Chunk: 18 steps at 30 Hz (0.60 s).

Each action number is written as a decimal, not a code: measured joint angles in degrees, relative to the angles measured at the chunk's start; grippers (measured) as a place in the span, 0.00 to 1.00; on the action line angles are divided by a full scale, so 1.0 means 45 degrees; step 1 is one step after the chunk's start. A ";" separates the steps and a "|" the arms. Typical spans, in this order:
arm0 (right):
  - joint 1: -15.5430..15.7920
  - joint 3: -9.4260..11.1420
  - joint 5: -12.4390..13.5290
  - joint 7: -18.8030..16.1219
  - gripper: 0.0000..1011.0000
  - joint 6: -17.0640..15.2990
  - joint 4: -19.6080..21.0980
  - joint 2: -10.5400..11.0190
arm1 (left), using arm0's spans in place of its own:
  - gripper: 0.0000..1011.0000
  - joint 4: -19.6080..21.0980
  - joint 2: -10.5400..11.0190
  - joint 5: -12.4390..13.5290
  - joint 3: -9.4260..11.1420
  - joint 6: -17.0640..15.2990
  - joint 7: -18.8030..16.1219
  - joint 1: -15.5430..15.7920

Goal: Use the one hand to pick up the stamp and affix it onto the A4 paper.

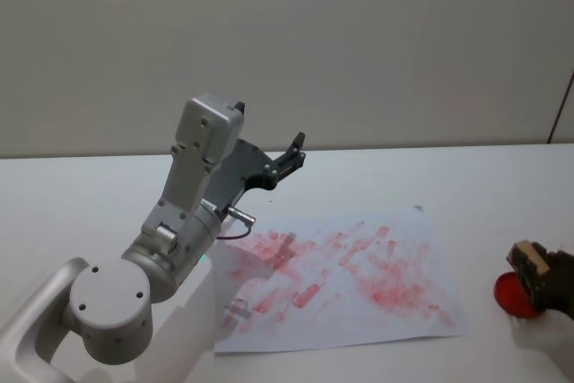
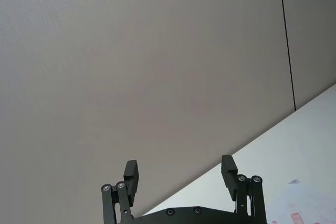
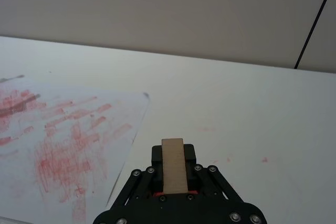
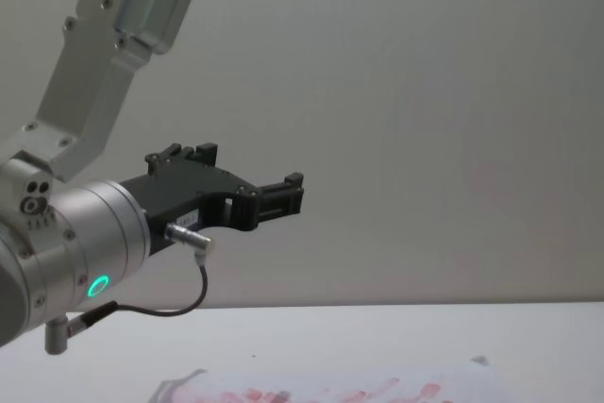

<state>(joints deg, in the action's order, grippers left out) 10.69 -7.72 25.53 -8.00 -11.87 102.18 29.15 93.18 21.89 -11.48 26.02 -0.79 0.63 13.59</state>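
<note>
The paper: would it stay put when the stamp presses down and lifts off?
Probably not fully. The paper looks thin, lies loose on the table, and nothing pins it. One corner seems slightly curled, so it may lift or slide.

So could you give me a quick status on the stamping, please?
Right gripper shut on stamp, off the paper's right edge. Left gripper open, raised. Nothing in the way.

White table [image 1: 502, 177] w/ grey wall [image 1: 359, 33] behind.
</note>
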 joint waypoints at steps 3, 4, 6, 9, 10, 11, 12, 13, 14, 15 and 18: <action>0.0035 -0.0018 -0.0060 -0.0019 0.22 -0.0135 -0.0129 0.0009 | 0.99 0.0000 0.0000 0.0000 0.0000 0.0000 0.0000 0.0000; 0.0036 -0.0024 -0.0084 -0.0028 0.22 -0.0173 -0.0160 0.0009 | 0.99 0.0000 0.0000 0.0001 0.0001 -0.0001 0.0000 0.0000; 0.0026 -0.0044 -0.0142 -0.0057 0.22 -0.0246 -0.0265 0.0001 | 0.99 0.0000 0.0000 0.0000 0.0001 -0.0001 0.0000 0.0000; -0.0032 -0.0081 -0.0239 -0.0120 0.22 -0.0324 -0.0405 -0.0038 | 0.99 -0.0001 0.0000 0.0000 0.0001 -0.0001 0.0000 0.0000; -0.0044 -0.0087 -0.0263 -0.0133 0.22 -0.0335 -0.0430 -0.0046 | 0.99 0.0000 0.0000 0.0000 0.0000 -0.0001 0.0000 0.0000; -0.0069 -0.0096 -0.0295 -0.0148 0.22 -0.0353 -0.0476 -0.0060 | 0.99 0.0000 0.0000 0.0000 0.0000 -0.0001 0.0000 0.0000; -0.0111 -0.0117 -0.0337 -0.0171 0.22 -0.0374 -0.0544 -0.0084 | 0.99 0.0000 0.0000 0.0000 0.0000 0.0000 0.0000 0.0000; -0.0132 -0.0128 -0.0372 -0.0190 0.22 -0.0389 -0.0580 -0.0095 | 0.99 0.0000 0.0000 0.0000 0.0000 -0.0001 0.0000 0.0000; -0.0181 -0.0146 -0.0422 -0.0216 0.22 -0.0412 -0.0656 -0.0123 | 0.99 0.0000 0.0000 0.0000 0.0001 0.0000 -0.0001 0.0000; -0.0181 -0.0146 -0.0422 -0.0216 0.22 -0.0412 -0.0656 -0.0123 | 0.99 0.0000 0.0000 0.0000 0.0000 -0.0001 0.0000 0.0000; -0.0290 -0.0188 -0.0571 -0.0277 0.22 -0.0449 -0.0805 -0.0183 | 0.99 0.0000 0.0000 0.0000 0.0001 -0.0001 0.0000 0.0000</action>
<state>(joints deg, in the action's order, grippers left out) 9.39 -8.56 22.96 -9.24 -13.89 98.55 28.33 93.18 21.89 -11.48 26.03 -0.80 0.63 13.59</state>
